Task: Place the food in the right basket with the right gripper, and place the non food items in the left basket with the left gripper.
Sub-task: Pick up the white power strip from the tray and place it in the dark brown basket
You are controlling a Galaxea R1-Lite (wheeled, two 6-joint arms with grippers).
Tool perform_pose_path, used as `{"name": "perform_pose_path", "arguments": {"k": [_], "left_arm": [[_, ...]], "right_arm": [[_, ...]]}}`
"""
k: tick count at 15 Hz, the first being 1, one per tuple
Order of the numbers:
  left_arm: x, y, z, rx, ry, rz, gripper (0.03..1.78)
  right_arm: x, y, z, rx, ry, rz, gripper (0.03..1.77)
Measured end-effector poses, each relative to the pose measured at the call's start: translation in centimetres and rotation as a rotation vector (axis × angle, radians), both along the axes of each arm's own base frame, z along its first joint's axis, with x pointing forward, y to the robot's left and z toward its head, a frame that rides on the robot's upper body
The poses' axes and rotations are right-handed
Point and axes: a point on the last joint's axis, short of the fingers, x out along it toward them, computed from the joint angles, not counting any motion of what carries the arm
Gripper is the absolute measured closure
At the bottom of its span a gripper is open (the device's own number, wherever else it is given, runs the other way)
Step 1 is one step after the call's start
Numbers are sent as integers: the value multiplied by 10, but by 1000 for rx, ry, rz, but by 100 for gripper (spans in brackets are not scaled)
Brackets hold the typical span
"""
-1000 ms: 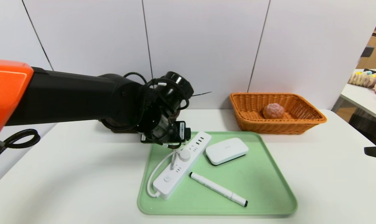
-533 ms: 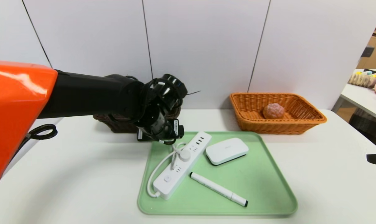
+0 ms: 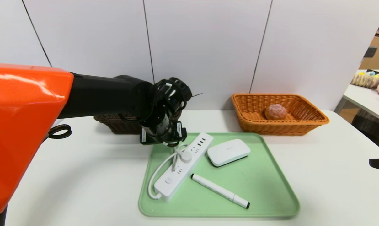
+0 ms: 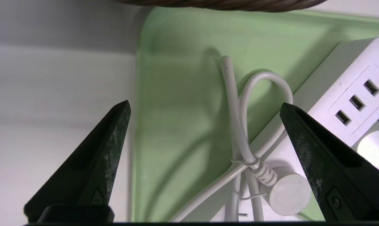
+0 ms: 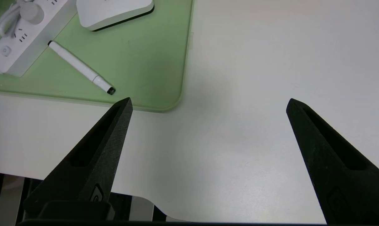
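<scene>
Jaws of the left gripper (image 4: 205, 108) stand wide apart and hold nothing. It hangs over the far left corner of the green tray (image 3: 271, 201), pointing down at the bundled cord (image 4: 239, 131) of the white power strip (image 3: 183, 166). The right gripper (image 5: 208, 103) is parked over the bare table (image 3: 333, 188) to the right of the tray, its jaws also apart and empty.

3 non-food things lie on the tray: the power strip on the left, a white flat box (image 3: 228, 152) near the middle, and a white marker (image 3: 219, 191) toward the near side. The food, a brown round bun (image 3: 275, 111), already sits in the orange right basket (image 3: 308, 125). The dark left basket (image 3: 114, 124) is mostly hidden behind the left arm.

Several things may go wrong from here. One finger (image 4: 95, 157) is over the table outside the tray rim, so if the gripper descends straight, this finger may hit the rim or tip the tray. If the jaws close only on the loose cord loop, the strip would probably hang and swing, and it may drag the box or the marker. The strip is long, so a grip near its end could let it tilt and slip out. The left basket is just behind the arm, and the wrist may bump it when lifting.
</scene>
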Motion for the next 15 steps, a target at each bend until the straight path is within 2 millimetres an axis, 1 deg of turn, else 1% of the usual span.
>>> {"name": "perform_pose_path", "arguments": {"k": [8, 15], "left_arm": [[-8, -14, -5, 8, 11, -39, 12], [-4, -17, -15, 23, 27, -34, 12]], "right_arm": [[1, 0, -1, -1, 6, -1, 11], [1, 0, 0, 10, 1, -14, 11]]}}
